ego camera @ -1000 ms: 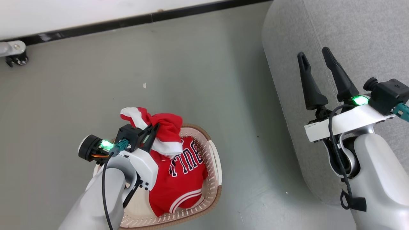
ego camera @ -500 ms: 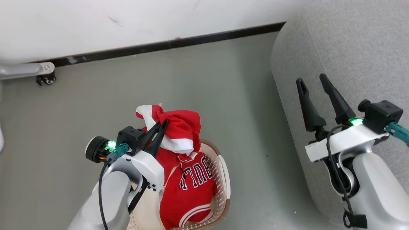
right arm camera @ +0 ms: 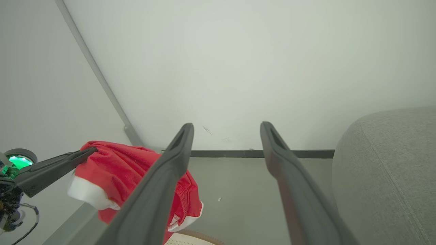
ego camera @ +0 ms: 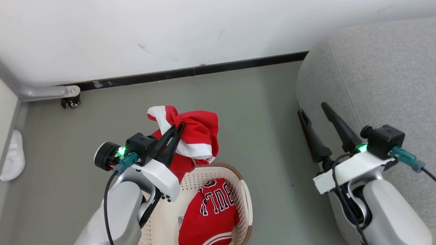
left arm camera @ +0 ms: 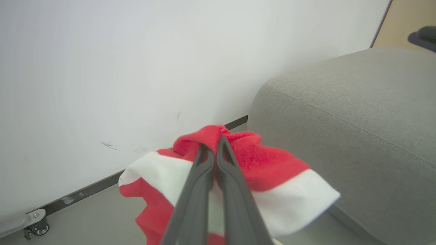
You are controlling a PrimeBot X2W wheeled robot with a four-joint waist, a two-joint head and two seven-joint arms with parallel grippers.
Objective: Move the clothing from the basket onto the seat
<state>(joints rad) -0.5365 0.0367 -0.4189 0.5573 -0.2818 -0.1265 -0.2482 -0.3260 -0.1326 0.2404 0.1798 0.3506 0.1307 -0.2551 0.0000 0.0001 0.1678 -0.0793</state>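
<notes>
My left gripper (ego camera: pixel 180 126) is shut on red shorts with white trim (ego camera: pixel 196 136), holding them bunched in the air above the basket (ego camera: pixel 246 204). The shorts (left arm camera: pixel 269 173) drape over both closed fingers in the left wrist view, gripper (left arm camera: pixel 212 144). A red jersey with "BULLS" lettering (ego camera: pixel 214 212) lies inside the cream perforated basket at the bottom. The grey seat (ego camera: pixel 374 85) fills the right side. My right gripper (ego camera: pixel 312 108) stands open and empty at the seat's left edge; in its wrist view, the gripper (right arm camera: pixel 226 126) faces the wall with the shorts (right arm camera: pixel 115 170) to its left.
A white wall with a black baseboard (ego camera: pixel 190 72) runs across the back. A metal leg with a caster (ego camera: pixel 69 100) stands at the far left, and a white object (ego camera: pixel 12 160) lies by the left edge. Bare grey floor (ego camera: pixel 265 136) separates basket and seat.
The head view has tilted up, showing more wall. My left gripper has lifted the shorts clear of the basket; the jersey has slipped free and settled lower inside it. The right gripper stays open.
</notes>
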